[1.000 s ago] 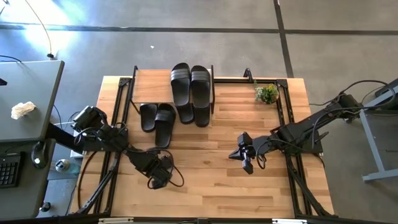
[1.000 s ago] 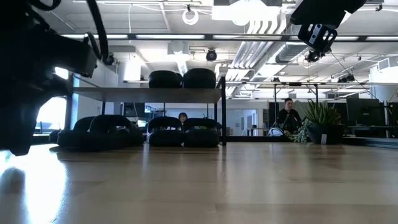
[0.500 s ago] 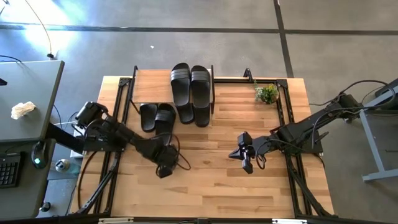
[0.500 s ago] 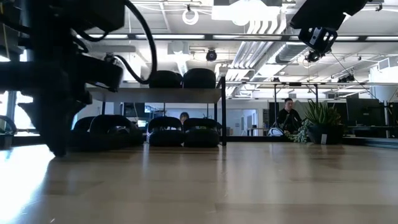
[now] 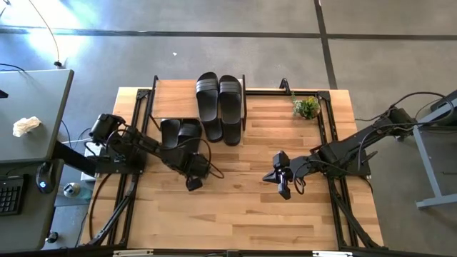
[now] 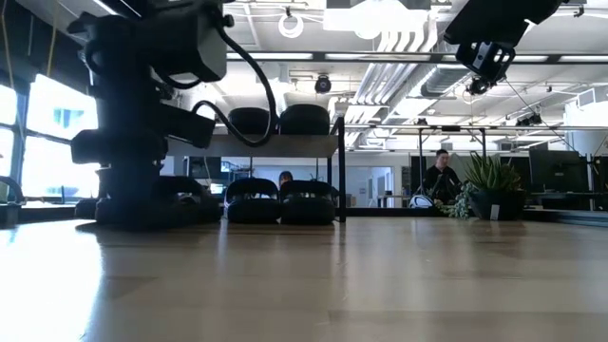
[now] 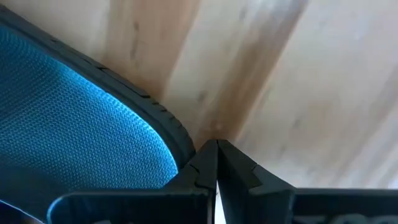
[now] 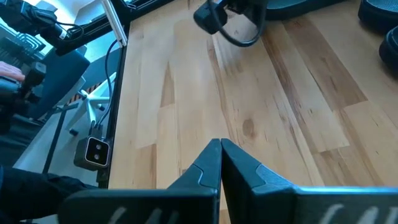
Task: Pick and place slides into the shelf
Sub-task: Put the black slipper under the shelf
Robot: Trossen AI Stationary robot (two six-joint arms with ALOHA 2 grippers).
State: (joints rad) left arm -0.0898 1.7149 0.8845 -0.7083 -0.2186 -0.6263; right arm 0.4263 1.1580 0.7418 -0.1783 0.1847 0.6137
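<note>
Left tool (image 5: 193, 184), lower centre-left of the high view: fingers pressed together and pinching nothing, tip low over the bench (image 5: 235, 214), just beside the heel of the nearest slide (image 5: 187, 137). In the left wrist view the joined fingertips (image 7: 217, 163) sit at the edge of a dark rubber rim. Right tool (image 5: 283, 187), centre-right of the high view: fingers likewise pressed together, empty, held above bare boards and waiting.

One pair of slides (image 5: 219, 91) lies on the top board of the shelf (image 5: 175, 99), upper centre of the frame, heels overhanging the near edge. A second pair lies side by side under that board's near edge. The low view shows further slides (image 6: 280, 201) under the board.

Judged step: nudging the nearest slide deeper under the board. To do it well, push along the sole's length with the joined tip against the heel rim, low and slow, so the slide travels straight without turning against its neighbour or the frame leg.
</note>
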